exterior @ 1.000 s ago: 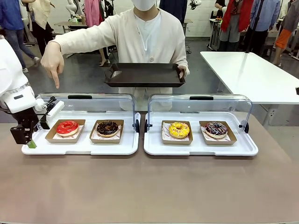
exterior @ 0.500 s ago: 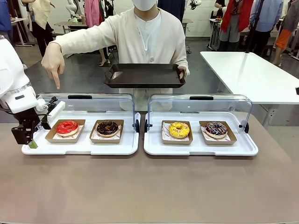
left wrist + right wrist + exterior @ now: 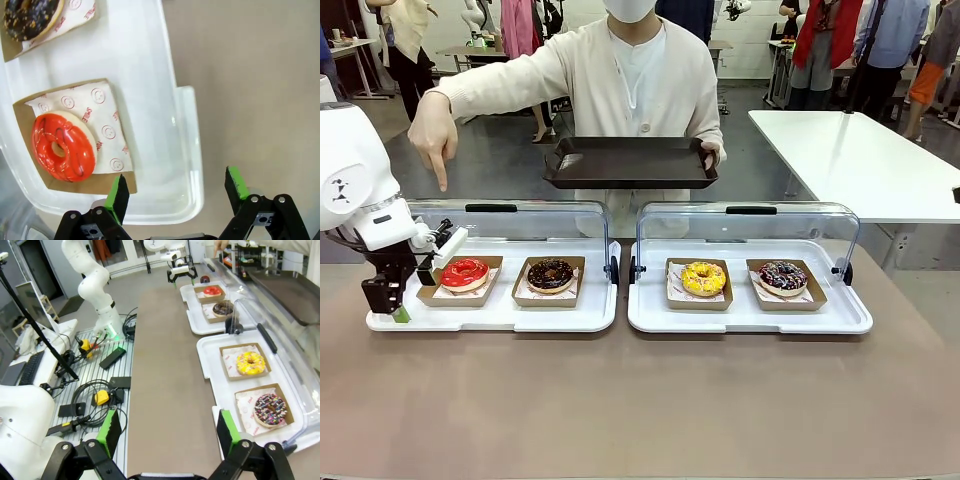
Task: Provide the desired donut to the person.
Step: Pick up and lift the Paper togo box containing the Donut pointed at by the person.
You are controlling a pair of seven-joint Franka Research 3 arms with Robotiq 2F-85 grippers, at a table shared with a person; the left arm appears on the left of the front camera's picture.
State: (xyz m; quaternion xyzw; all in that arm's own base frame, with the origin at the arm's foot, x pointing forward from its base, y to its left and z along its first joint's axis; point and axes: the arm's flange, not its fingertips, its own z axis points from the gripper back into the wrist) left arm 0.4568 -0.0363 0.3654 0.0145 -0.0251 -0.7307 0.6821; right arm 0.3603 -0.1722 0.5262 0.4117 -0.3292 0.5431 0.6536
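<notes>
The left gripper (image 3: 392,298) hangs at the left end of the left white tray (image 3: 500,316), jaws wide apart with nothing held; from the wrist, one green pad (image 3: 119,192) is over the tray by the corner of the nearest cardboard holder and the other is past the rim, above the brown table (image 3: 640,400). The red donut (image 3: 465,272) lies in that holder on printed paper, glossy with dark streaks, just beside the gripper and not touched by it. The person (image 3: 640,70) stands at the far side, one hand (image 3: 432,130) pointing a finger down above the left end of that tray, the other holding a flat dark serving tray (image 3: 630,160) level at the chest. Behind the donuts two clear domed lids, the left lid (image 3: 520,222) and the right lid (image 3: 750,225), stand open with black handles on top, between the donuts and the person. There are four ring donuts, each in its own brown cardboard holder: the red one and a chocolate donut (image 3: 551,273) on the left tray, a yellow donut (image 3: 704,278) and a dark sprinkled donut (image 3: 782,276) on the right white tray (image 3: 750,320). The two trays are smooth white plastic with rounded corners, side by side and nearly touching. The right gripper (image 3: 169,432) is well back from the trays, high above the near table edge, jaws apart and empty
</notes>
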